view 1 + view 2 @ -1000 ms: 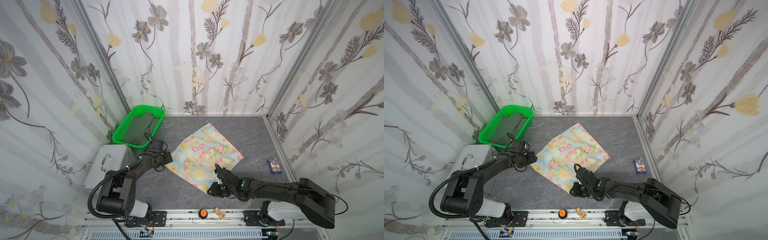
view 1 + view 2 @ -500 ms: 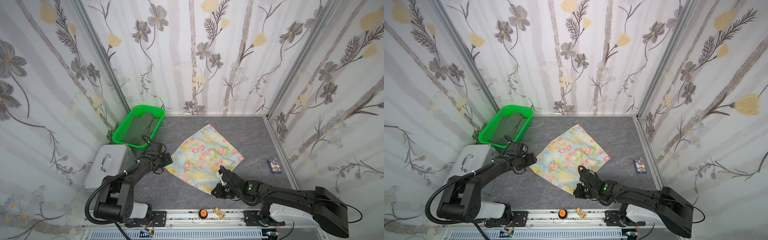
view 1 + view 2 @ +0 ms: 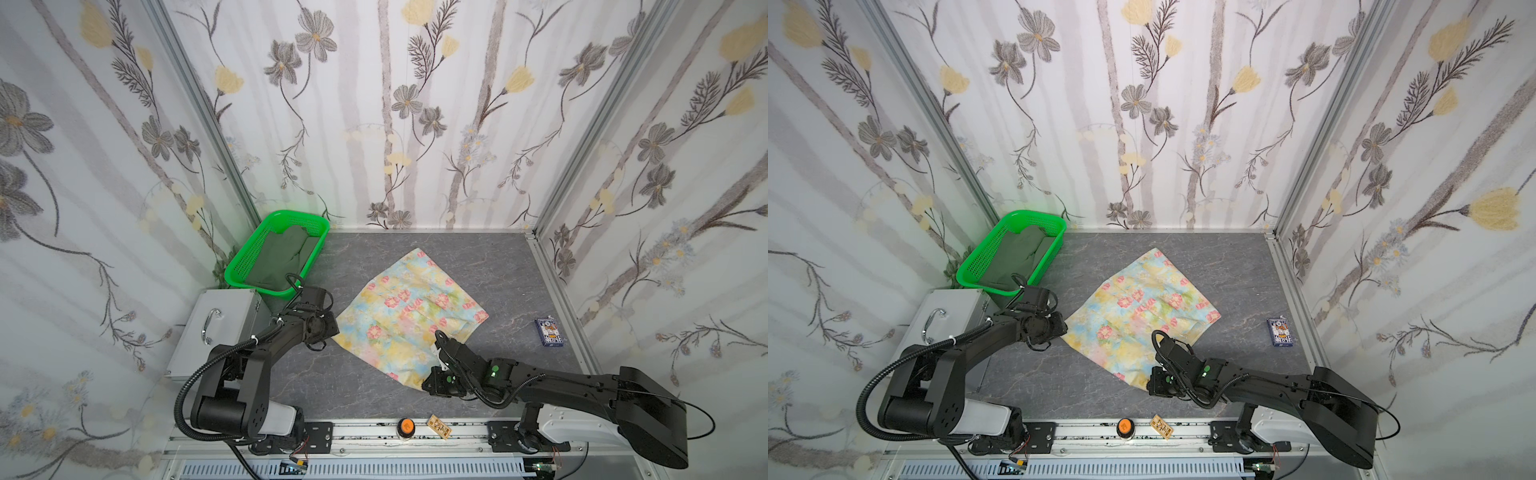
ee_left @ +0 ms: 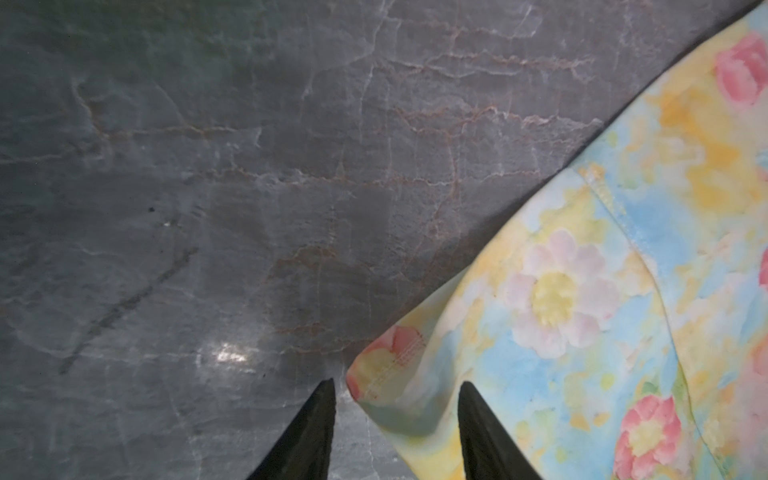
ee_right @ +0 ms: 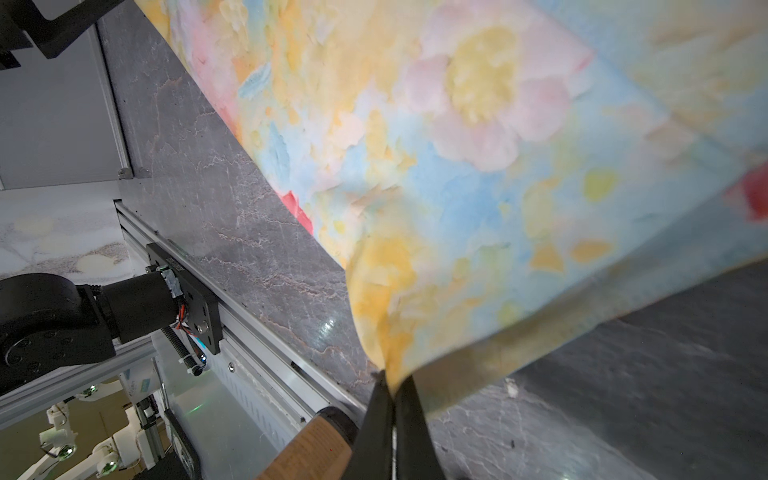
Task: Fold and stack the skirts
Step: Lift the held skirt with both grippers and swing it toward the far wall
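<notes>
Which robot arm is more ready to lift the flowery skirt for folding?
Right, I think. The right gripper is shut on a corner of the flowery skirt; the left gripper only straddles another corner, jaws apart.

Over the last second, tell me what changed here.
The left gripper edged onto the floral skirt's nearest corner, which now sits between its open jaws. The right gripper pinched shut on the front corner while its elbow swung outward. The basket and the green skirt inside stayed put.
</notes>
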Motion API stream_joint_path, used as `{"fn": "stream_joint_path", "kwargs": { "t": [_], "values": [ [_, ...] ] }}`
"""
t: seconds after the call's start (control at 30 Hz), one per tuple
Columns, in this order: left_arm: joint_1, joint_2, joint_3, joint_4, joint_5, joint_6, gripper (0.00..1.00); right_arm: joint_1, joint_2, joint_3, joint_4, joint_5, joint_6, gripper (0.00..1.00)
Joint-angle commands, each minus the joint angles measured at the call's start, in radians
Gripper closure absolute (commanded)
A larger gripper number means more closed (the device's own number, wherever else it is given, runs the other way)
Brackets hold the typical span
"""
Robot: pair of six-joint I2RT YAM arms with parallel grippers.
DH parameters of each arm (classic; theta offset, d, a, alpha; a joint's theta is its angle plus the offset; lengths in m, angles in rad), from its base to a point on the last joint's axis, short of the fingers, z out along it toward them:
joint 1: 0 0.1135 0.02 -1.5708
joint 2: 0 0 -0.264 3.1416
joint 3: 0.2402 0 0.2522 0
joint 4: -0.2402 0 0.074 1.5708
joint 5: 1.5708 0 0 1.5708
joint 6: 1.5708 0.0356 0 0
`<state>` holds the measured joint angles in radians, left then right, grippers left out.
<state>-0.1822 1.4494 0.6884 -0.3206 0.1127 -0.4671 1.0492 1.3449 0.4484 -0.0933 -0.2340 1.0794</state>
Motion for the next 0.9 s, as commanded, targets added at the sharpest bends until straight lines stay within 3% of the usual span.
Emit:
{"fn": "stream_joint_path", "kwargs": {
  "t": [0.0, 0.1, 0.2, 0.3, 0.5, 0.63, 0.73, 0.87],
  "values": [
    [0.001, 0.035, 0.024, -0.007, 0.006, 0.014, 0.56, -0.003, 0.001, 0.012, 0.022, -0.005, -0.012, 1.0],
    [0.001, 0.065, 0.044, -0.007, -0.004, 0.024, 0.74, -0.016, -0.017, 0.012, 0.021, -0.009, -0.011, 1.0],
    [0.001, 0.07, 0.063, -0.009, -0.011, 0.025, 1.0, -0.041, -0.053, 0.01, 0.013, -0.016, -0.012, 1.0],
    [0.001, 0.025, 0.096, -0.015, -0.025, 0.014, 1.0, -0.12, -0.13, 0.014, -0.019, -0.03, -0.024, 1.0],
    [0.001, -0.104, 0.2, -0.037, -0.008, -0.033, 1.0, -0.271, -0.314, 0.057, -0.205, 0.05, -0.125, 1.0],
    [0.001, -0.128, 0.265, -0.045, 0.037, -0.076, 1.0, -0.413, -0.361, 0.079, -0.241, 0.004, -0.174, 1.0],
    [0.001, -0.093, 0.39, -0.044, 0.058, -0.102, 1.0, -0.594, -0.323, 0.194, -0.241, -0.034, -0.275, 1.0],
    [0.001, 0.052, 0.704, -0.044, 0.095, -0.103, 1.0, -0.815, -0.121, 0.541, -0.273, -0.129, -0.453, 1.0]
  ]
}}
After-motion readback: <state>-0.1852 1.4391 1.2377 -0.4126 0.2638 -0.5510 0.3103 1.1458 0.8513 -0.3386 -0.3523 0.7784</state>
